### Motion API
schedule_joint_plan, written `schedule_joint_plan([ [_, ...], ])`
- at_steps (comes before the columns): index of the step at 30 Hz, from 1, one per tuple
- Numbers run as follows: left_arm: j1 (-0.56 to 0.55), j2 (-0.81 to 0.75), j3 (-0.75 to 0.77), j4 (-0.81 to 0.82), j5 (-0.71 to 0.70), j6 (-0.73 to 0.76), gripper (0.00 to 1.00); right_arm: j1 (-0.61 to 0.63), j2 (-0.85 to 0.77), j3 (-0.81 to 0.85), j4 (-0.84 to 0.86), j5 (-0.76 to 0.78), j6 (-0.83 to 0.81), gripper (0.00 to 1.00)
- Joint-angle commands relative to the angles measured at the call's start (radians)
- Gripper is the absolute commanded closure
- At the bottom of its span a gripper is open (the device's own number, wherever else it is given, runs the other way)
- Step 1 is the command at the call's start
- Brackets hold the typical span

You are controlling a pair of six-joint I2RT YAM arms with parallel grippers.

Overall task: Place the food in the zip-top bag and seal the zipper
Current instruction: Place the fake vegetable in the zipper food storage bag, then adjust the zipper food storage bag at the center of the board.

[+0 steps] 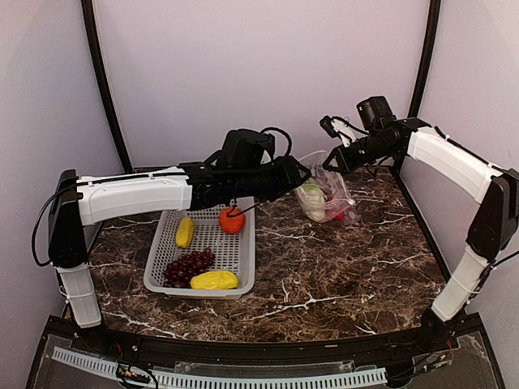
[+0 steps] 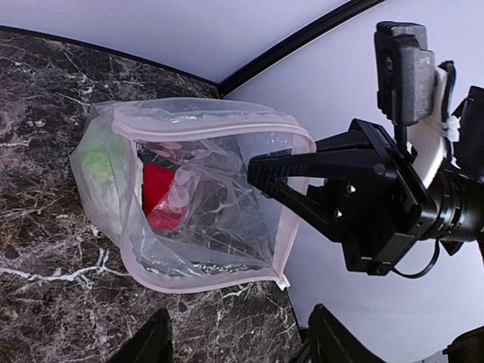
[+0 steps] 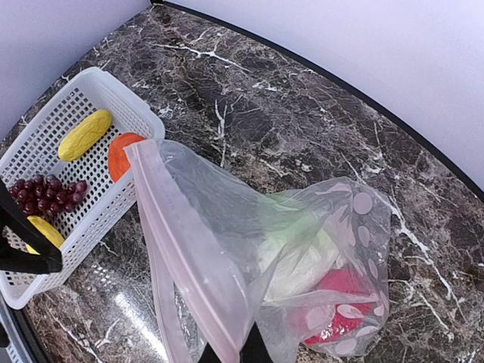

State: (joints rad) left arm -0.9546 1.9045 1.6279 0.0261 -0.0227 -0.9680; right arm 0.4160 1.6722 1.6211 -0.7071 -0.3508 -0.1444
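Observation:
The zip-top bag (image 1: 326,199) stands at the back of the table with its mouth held open. Its pinkish zipper (image 2: 198,119) rings the opening. Inside lie the white and green cauliflower (image 3: 302,257) and the red pepper (image 3: 342,296). My right gripper (image 1: 331,162) is shut on the bag's upper mouth edge; its fingers (image 3: 215,354) pinch the plastic. My left gripper (image 2: 238,344) is open and empty, just in front of the bag's mouth. In the basket lie two yellow fruits (image 1: 186,232) (image 1: 215,279), the orange piece (image 1: 232,220) and the grape bunch (image 1: 189,266).
The white mesh basket (image 1: 243,267) sits left of centre on the dark marble table (image 1: 340,275). Grey walls and black frame posts close off the back and sides. The left arm stretches over the basket's far end.

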Motion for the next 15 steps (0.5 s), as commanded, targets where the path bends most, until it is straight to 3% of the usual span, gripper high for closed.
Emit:
schedule_joint_plan([
  [1, -0.007, -0.070, -0.064, -0.093, -0.093, 0.072, 0.41, 0.003, -0.001, 0.004, 0.015, -0.051, 0.006, 1.00],
  [7, -0.008, 0.005, 0.002, -0.132, -0.086, 0.069, 0.45, 0.003, -0.002, -0.006, 0.020, -0.075, 0.011, 1.00],
  [15, 0.011, 0.179, 0.188, -0.195, -0.099, 0.036, 0.62, 0.003, -0.031, -0.044, 0.036, -0.082, 0.011, 1.00],
])
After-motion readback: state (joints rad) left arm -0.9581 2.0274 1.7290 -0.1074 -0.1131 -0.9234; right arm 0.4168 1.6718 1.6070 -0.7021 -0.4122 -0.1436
